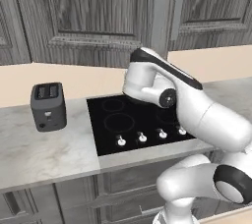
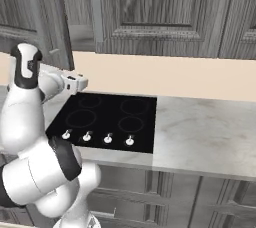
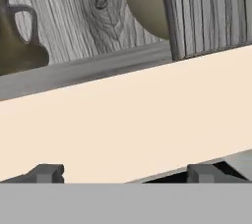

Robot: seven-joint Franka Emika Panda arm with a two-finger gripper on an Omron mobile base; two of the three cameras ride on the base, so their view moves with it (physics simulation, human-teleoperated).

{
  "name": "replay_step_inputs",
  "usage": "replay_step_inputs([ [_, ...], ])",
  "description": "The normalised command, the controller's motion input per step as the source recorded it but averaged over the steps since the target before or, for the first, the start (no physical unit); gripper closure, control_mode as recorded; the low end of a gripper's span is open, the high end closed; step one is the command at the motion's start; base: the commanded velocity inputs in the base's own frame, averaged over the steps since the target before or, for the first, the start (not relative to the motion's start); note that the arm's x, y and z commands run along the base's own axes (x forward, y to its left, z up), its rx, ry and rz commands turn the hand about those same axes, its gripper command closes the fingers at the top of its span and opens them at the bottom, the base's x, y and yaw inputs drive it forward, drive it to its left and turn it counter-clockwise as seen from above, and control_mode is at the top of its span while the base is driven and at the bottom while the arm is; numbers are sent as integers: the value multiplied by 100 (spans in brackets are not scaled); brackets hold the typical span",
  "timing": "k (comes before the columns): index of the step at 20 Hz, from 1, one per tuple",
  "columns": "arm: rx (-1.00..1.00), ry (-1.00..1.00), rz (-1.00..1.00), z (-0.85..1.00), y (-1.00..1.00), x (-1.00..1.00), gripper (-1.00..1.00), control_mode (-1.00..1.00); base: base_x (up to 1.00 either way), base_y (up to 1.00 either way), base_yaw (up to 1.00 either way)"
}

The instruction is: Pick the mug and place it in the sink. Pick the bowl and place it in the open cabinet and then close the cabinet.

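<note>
**Bowl on the cabinet shelf, jaws wide and empty**

Evidently the bowl sat on the grey shelf of the open cabinet, partly hidden behind the edge of a door, with a brown jug well apart from it on the same shelf. The gripper hung below shelf level facing the beige wall, its jaws spread wide with nothing between them. Beneath the arm lay the black cooktop, and a dark toaster stood on the worktop beside it.
</note>
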Motion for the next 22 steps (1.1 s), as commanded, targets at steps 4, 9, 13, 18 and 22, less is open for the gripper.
replay_step_inputs([
  [4, -6, -21, -41, 100, -11, 91, -100, -100, 0, 0, 0],
  [9, -13, -36, -40, 100, 0, 97, -100, -100, 0, 0, 0],
  [13, -10, -35, -40, 100, 0, 100, -100, -100, 0, 0, 0],
  [18, -7, -32, -41, 100, 0, 100, -100, -100, 0, 0, 0],
  [22, 0, -19, -38, 100, 0, 100, -100, -100, 0, 0, 0],
])
